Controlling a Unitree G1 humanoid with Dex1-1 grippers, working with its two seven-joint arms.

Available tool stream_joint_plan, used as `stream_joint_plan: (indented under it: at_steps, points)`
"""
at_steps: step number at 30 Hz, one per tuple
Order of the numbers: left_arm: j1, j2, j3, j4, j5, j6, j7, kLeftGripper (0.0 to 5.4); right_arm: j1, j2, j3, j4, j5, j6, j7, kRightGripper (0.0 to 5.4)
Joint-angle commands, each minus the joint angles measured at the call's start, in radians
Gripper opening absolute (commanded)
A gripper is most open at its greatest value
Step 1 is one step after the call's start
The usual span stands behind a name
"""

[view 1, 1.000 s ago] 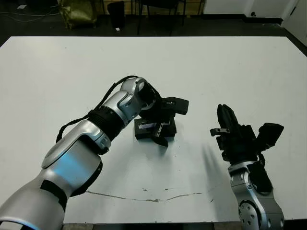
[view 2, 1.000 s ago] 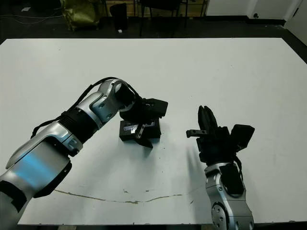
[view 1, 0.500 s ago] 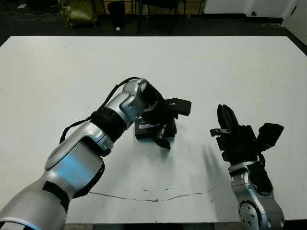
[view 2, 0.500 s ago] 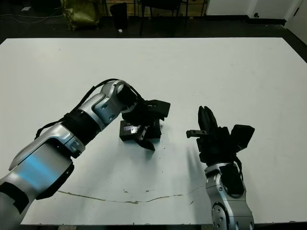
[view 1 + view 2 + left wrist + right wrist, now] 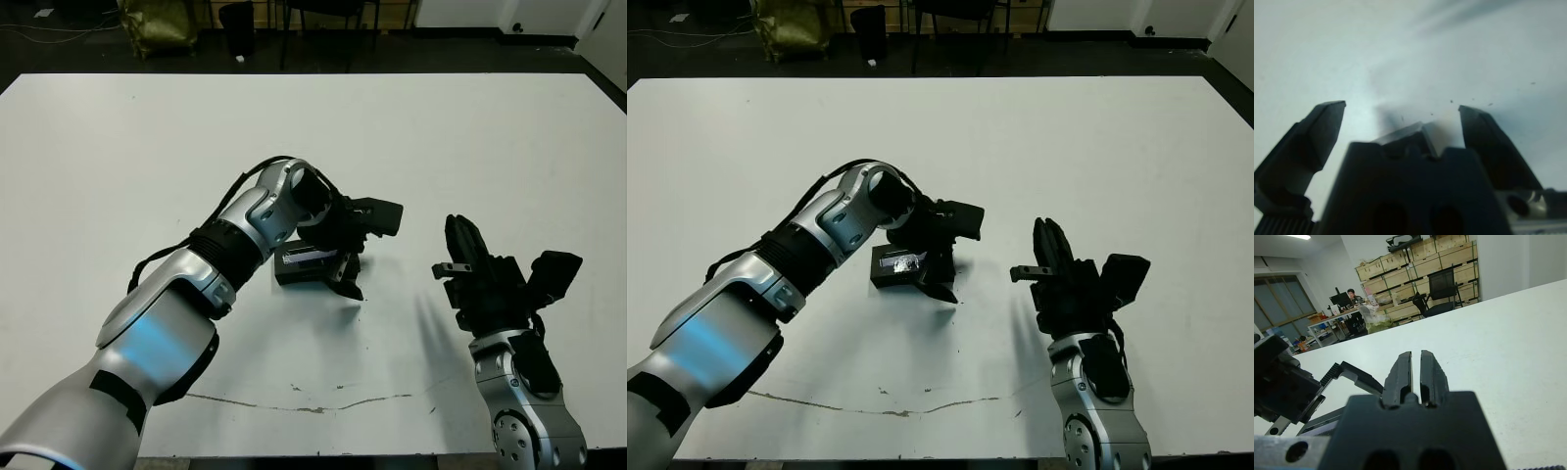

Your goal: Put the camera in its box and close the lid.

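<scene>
at table centre, left gripper (image 5: pixel 348 279) has shifted right, fingers spread apart over closed box (image 5: pixel 309 264), holding nothing. lid (image 5: pixel 901 261) is on box with shiny strip up; camera not visible, you may judge it inside. right gripper (image 5: pixel 460 240) idle, fingers pressed together, empty.
</scene>
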Motion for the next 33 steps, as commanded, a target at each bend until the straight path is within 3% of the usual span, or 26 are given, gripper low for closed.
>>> stream_joint_plan:
  at_steps: [1, 6, 9, 11, 14, 20, 23, 25, 29, 33]
  points:
    - [-0.015, 0.029, 0.009, 0.004, -0.009, -0.07, -0.022, 5.39, 0.007, -0.007, -0.004, -0.011, 0.013, 0.03, -0.006, 0.0]
    - [-0.047, 0.01, 0.075, 0.106, -0.096, -0.204, -0.079, 5.39, 0.033, -0.031, 0.005, -0.129, 0.006, 0.094, -0.032, 0.0]
    - [-0.084, -0.001, 0.13, 0.169, -0.148, -0.142, -0.112, 5.39, 0.055, -0.06, -0.013, -0.261, 0.092, 0.179, -0.026, 0.0]
    - [-0.102, 0.002, 0.142, 0.193, -0.149, -0.158, -0.114, 5.39, 0.059, -0.08, -0.038, -0.288, 0.189, 0.173, 0.034, 0.0]
    - [-0.131, 0.007, 0.151, 0.203, -0.151, -0.063, -0.132, 5.39, 0.064, -0.118, -0.057, -0.325, 0.266, 0.17, 0.074, 0.0]
    - [-0.13, 0.007, 0.187, 0.171, -0.19, 0.031, -0.177, 5.39, 0.074, -0.175, -0.066, -0.414, 0.423, 0.252, 0.004, 0.0]
    - [-0.124, 0.001, 0.233, 0.16, -0.236, 0.118, -0.16, 5.39, 0.075, -0.188, -0.065, -0.409, 0.477, 0.249, -0.002, 0.0]
    - [-0.083, 0.012, 0.283, 0.097, -0.272, 0.158, -0.096, 5.39, 0.074, -0.197, -0.059, -0.393, 0.472, 0.231, 0.009, 0.0]
    - [0.076, 0.017, 0.419, -0.18, -0.348, 0.427, 0.18, 5.39, 0.07, -0.187, -0.041, -0.371, 0.421, 0.231, -0.039, 0.0]
    - [0.277, -0.009, 0.467, -0.559, -0.306, 0.58, 0.521, 4.74, 0.057, -0.187, -0.028, -0.298, 0.381, 0.189, 0.001, 0.0]
